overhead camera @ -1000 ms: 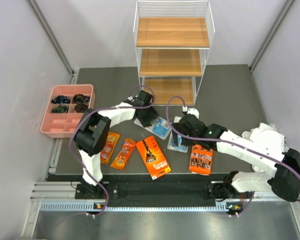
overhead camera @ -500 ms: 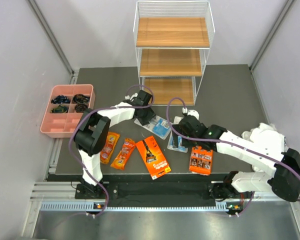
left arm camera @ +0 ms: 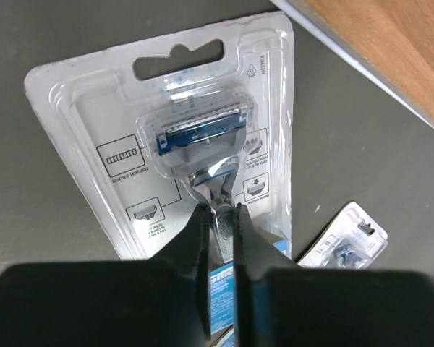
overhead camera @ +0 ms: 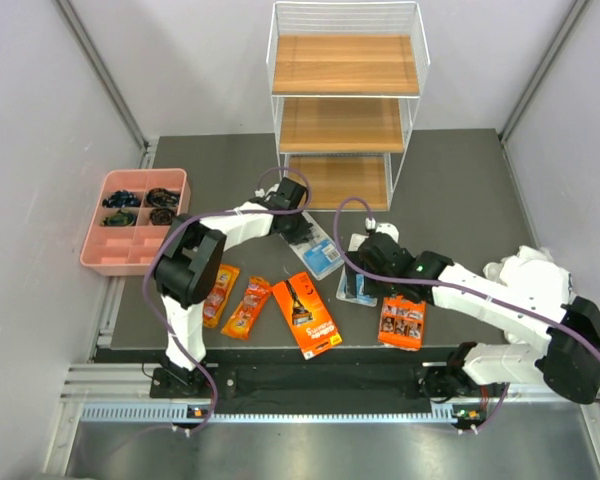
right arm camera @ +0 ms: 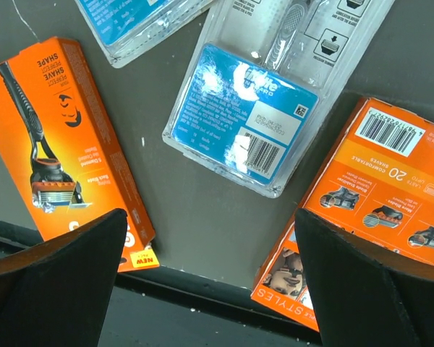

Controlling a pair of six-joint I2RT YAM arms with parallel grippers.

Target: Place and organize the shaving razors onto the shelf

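Note:
My left gripper is shut on the handle bulge of a clear-and-blue blister card; from above, that gripper and card sit just in front of the shelf. My right gripper stands wide open above a second blister card, between the long orange-black box and the orange card. From above the right gripper covers part of that card. Two small orange pouches lie at the front left.
A pink compartment tray with small dark items stands at the left edge of the mat. The shelf's lowest wooden board is close to the left gripper. The table's black front edge runs just below the right gripper.
My left gripper's jaws have closed onto the blister card, and that wrist has shifted slightly toward the shelf. The right arm has barely moved.

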